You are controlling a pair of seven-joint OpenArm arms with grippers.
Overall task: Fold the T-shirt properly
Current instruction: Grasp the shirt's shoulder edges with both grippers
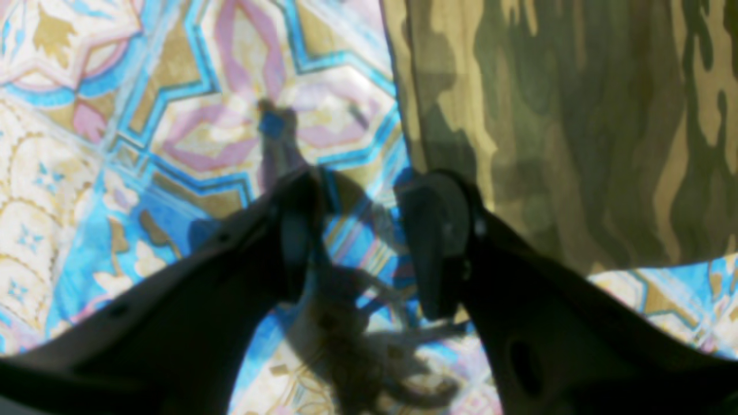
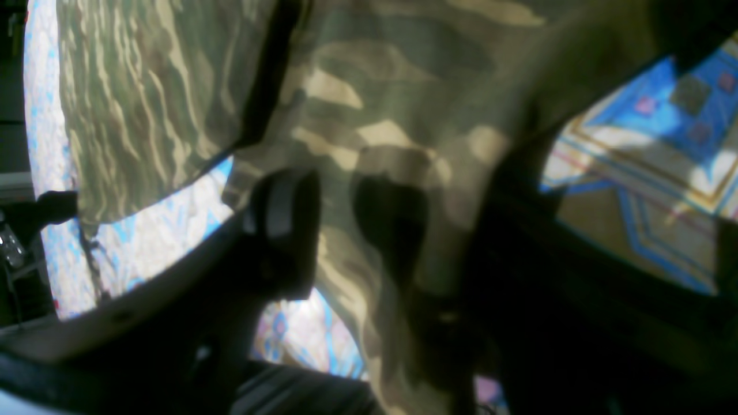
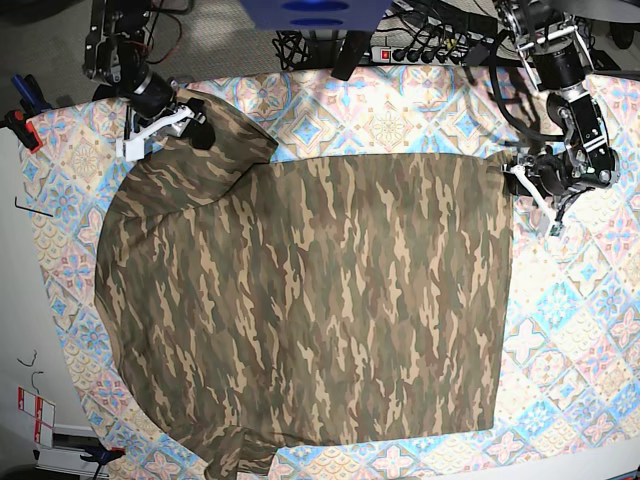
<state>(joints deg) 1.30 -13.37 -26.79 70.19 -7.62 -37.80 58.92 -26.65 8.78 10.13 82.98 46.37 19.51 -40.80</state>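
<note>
On patterned tablecloth, camouflage T-shirt, 2 open jaws

Your setting: type of room unclear
Your work surface: patterned tablecloth, diamonds and stars
Your view's edge: dark cables

In the base view, both arms reach in from the top edge, one at each side. The right arm enters at that view's upper left, its dark segments angled downward, its gripper low and pointed toward the lower edge. The left arm enters at the upper right, and its gripper is likewise pointed downward. In the left wrist view, the left fingers stand apart, with a visible gap between them. In the right wrist view, the right gripper's fingers also stand apart; the second one is mostly lost in shadow.
</note>
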